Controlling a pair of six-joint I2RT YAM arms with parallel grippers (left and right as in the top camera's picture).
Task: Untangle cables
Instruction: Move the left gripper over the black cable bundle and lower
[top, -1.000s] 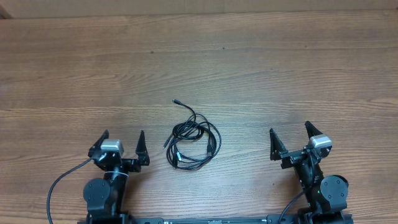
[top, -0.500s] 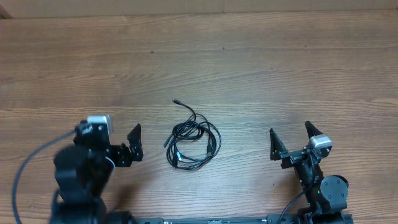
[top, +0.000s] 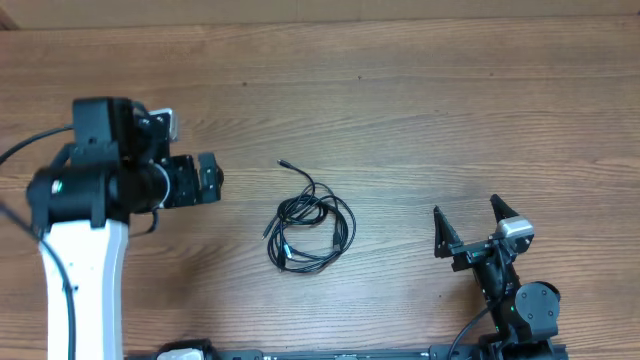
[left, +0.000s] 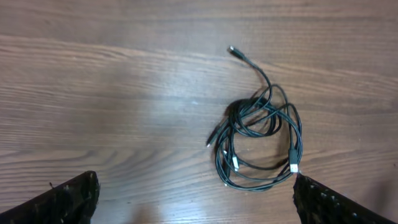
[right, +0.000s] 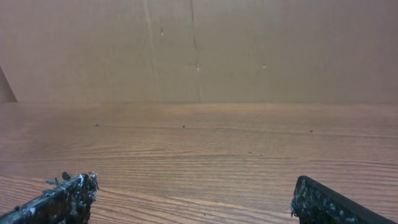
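The cables (top: 310, 232) lie tangled on the desk (top: 450, 100) — untouched. The left end effector (top: 210, 178) is spread wide nearby; the right end effector (top: 466, 208) is spread too — empty.

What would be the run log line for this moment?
left gripper: open, empty, left of cables | right gripper: open, empty | cables: tangled, untouched

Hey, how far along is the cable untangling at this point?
Done: nothing visible. The cables lie in one tangled coil on the table, one plug end trailing out. In hand: nothing gripped. The left gripper hangs open beside the coil, its camera looking down on it. The right gripper sits open, away from the coil. Left: grasping a strand and pulling the cables apart.
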